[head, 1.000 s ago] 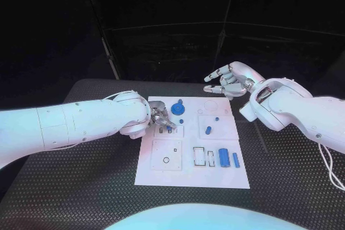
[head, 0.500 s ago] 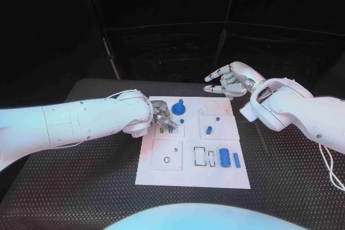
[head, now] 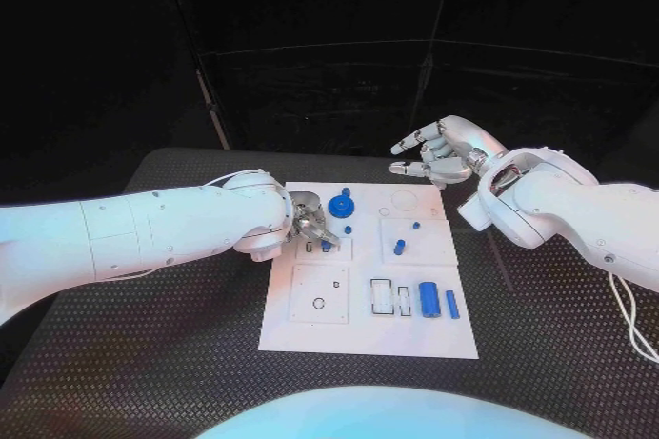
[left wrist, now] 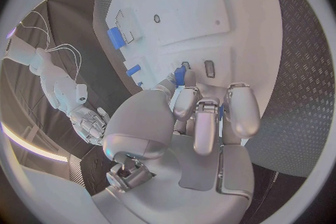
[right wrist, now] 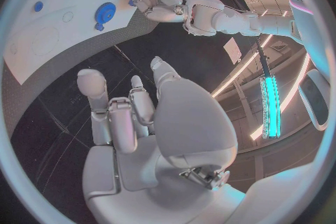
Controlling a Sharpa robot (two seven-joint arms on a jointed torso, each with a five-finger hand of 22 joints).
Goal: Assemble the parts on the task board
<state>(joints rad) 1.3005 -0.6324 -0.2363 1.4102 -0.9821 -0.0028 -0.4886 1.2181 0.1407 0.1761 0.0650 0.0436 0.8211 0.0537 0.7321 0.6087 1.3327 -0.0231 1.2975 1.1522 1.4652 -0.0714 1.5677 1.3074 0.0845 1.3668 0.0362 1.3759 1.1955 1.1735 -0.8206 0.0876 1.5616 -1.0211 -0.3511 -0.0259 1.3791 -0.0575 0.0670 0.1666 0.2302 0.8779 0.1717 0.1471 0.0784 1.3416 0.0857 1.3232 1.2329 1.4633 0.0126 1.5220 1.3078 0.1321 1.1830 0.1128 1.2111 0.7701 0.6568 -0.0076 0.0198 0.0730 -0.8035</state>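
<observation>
Head view: we take the white task board (head: 369, 306) as our landmark on the black table (head: 151, 363). Our left hand (head: 308, 220) hangs over the board's far left part, its fingers curled together around a small blue part (left wrist: 180, 74); in the left wrist view this piece shows between the fingertips (left wrist: 198, 102), right at one of two small dark slots (left wrist: 209, 68) in the board, and we cannot tell whether it touches the board. Just beside that hand, toward the board's far edge, lies a blue gear (head: 341, 207), with a small blue peg (head: 347, 191) beyond it. Near the board's middle stands a blue pin (head: 397, 248), with a smaller blue stud (head: 413, 227) close by. Toward the board's near right part lie a blue cylinder (head: 428, 299) and, just beside it, a slim blue bar (head: 450, 304). Our right hand (head: 437, 151) is raised beyond the board's far right corner, well apart from it, fingers spread and grasping nothing.
</observation>
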